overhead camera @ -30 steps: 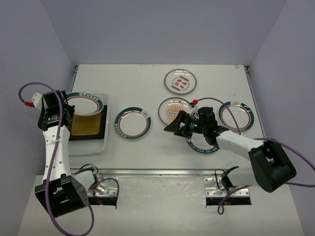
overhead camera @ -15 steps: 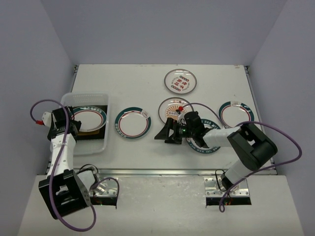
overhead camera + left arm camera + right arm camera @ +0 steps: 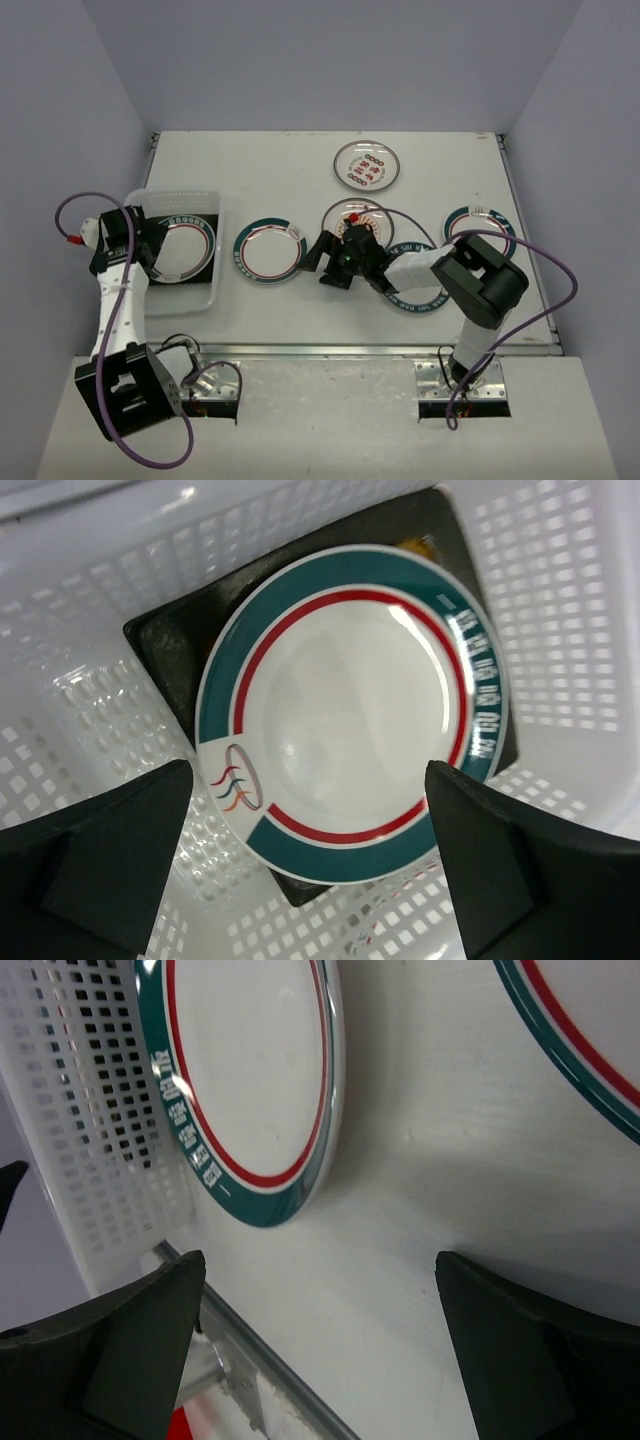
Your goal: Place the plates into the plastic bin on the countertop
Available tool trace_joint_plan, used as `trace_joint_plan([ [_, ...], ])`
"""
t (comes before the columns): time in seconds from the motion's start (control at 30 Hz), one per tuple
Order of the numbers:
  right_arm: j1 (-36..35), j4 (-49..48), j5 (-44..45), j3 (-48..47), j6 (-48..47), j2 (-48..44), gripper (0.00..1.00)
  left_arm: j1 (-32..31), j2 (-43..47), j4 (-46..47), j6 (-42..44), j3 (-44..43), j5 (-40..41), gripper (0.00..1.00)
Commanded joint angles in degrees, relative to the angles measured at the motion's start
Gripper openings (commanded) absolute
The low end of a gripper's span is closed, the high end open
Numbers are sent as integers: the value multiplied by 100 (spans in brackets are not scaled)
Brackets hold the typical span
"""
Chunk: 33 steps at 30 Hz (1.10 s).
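The plastic bin (image 3: pixel 214 290) (image 3: pixel 560 610) stands at the left of the countertop (image 3: pixel 270 170). In it a round teal-banded plate (image 3: pixel 350 710) (image 3: pixel 187 247) lies flat on a dark-rimmed square plate (image 3: pixel 170 650). My left gripper (image 3: pixel 310 880) (image 3: pixel 148 250) hangs open just above the round plate's near rim, touching nothing. My right gripper (image 3: pixel 322 265) (image 3: pixel 320 1350) is open and low over bare countertop, just right of another teal-banded plate (image 3: pixel 269 249) (image 3: pixel 250 1080). Nothing is between its fingers.
More plates lie on the countertop: an orange sunburst one (image 3: pixel 352 213) partly under my right arm, a red-motif one (image 3: pixel 367 165) behind it, a green-banded one (image 3: pixel 480 232) at the right, and one (image 3: pixel 412 298) beneath the right forearm. The metal front edge (image 3: pixel 250 1360) runs close by.
My left gripper lowered the round plate into the bin onto the square plate and opened, letting it go. My right gripper moved left, close to the middle teal-banded plate.
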State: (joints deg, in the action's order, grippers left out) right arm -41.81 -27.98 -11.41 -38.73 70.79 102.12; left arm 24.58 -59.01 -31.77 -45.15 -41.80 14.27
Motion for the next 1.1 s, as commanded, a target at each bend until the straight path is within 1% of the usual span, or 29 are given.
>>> trace_joint_plan([
  [0.0,-203,870,1410,-665,494,488,99,29,311,-500,431,-991,82,100],
  [0.1,-214,884,1600,-890,791,892,91,23,1055,-482,1018,-1203,-73,100],
  [0.13,-214,860,1612,-955,851,1027,86,-61,1204,-458,1163,-1252,-169,100],
  [0.2,-214,895,1630,-1119,931,1331,72,-388,1367,-485,1263,-1325,-270,100],
  [0.23,-214,885,1634,-1207,979,1413,65,-447,1440,-481,1314,-1324,-361,100],
  [0.33,-214,838,1637,-1352,1101,1579,40,-547,1729,-374,1512,-1263,-852,100],
  [0.37,-214,841,1621,-1415,1115,1642,34,-589,1785,-324,1559,-1237,-1115,100],
  [0.4,-212,846,1577,-1509,1125,1734,31,-635,1839,-265,1600,-1199,-1348,100],
  [0.43,-205,846,1560,-1565,1138,1785,24,-661,1870,-202,1653,-1157,-1809,100],
  [0.47,-205,846,1547,-1591,1135,1822,20,-699,1886,-138,1709,-1113,-2051,100],
  [0.5,-205,845,1559,-1585,1117,1821,0,-780,1896,-96,1746,-1042,-2245,100],
  [0.53,-207,826,1595,-1557,1094,1743,0,-856,1910,-59,1817,-1038,-2429,100],
  [0.6,-259,566,1744,-990,1031,1013,0,-1178,1847,-118,2152,-1033,-2621,100],
  [0.67,-290,350,1833,-499,743,138,0,-1573,1691,-252,2374,-1154,-2763,100],
  [0.77,-286,761,1901,-298,-153,-1209,0,-1957,1355,-311,2641,-1374,-3398,100],
  [0.8,-265,922,1925,-301,-240,-1325,0,-2025,1323,-313,2660,-1424,-3465,100],
  [0.83,-78,1066,1801,-277,-446,-1579,0,-2112,1220,-298,2709,-1466,-3641,100],
  [0.87,140,1100,1410,-204,-612,-1888,0,-2197,1125,-276,2758,-1489,-3800,100],
  [0.9,350,895,691,-91,-602,-2069,0,-2261,1094,-241,2775,-1479,-3875,100],
  [0.97,894,116,-813,72,-492,-2108,0,-2344,1040,-112,2772,-1407,-4136,100],
  [1.0,1020,52,-994,73,-423,-2089,0,-2353,1024,-7,2749,-1320,-4346,100],
  [1.03,1095,-273,-1964,-96,-402,-1973,0,-2360,977,143,2702,-1150,-4720,100],
  [1.07,1104,-326,-2261,-190,-446,-1939,0,-2361,878,275,2656,-1070,-4938,100],
])
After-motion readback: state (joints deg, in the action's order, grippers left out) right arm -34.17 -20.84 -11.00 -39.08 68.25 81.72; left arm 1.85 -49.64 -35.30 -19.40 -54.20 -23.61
